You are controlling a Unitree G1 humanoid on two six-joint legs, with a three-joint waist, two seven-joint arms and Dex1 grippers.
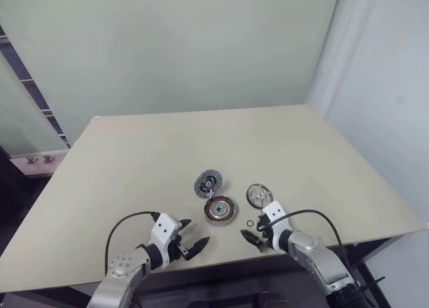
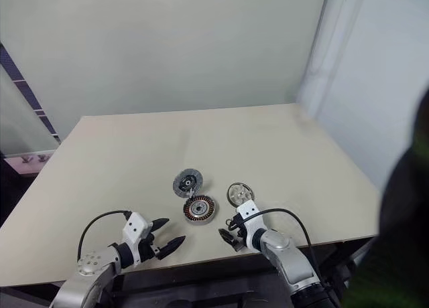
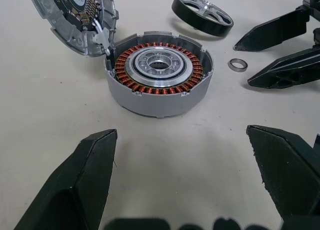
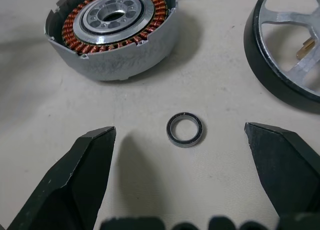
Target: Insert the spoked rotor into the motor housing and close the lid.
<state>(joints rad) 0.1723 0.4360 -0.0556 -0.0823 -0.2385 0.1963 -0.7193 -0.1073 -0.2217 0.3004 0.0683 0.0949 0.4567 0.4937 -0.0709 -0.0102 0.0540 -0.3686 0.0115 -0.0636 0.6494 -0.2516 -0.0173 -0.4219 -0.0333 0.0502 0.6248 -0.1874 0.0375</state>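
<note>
Lying just beside the open right end effector, the spoked rotor.

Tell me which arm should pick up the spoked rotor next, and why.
Right, probably. The spoked rotor lies on the table just beyond the open right gripper, with only the small ring between them. The left gripper, also open, sits on the far side of the motor housing.

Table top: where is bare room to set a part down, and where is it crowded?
The beige table is bare behind the hinged ribbed lid and toward both side edges. Crowded near the front edge: copper-wound housing, silvery spoked rotor, small thin ring, both open grippers.
</note>
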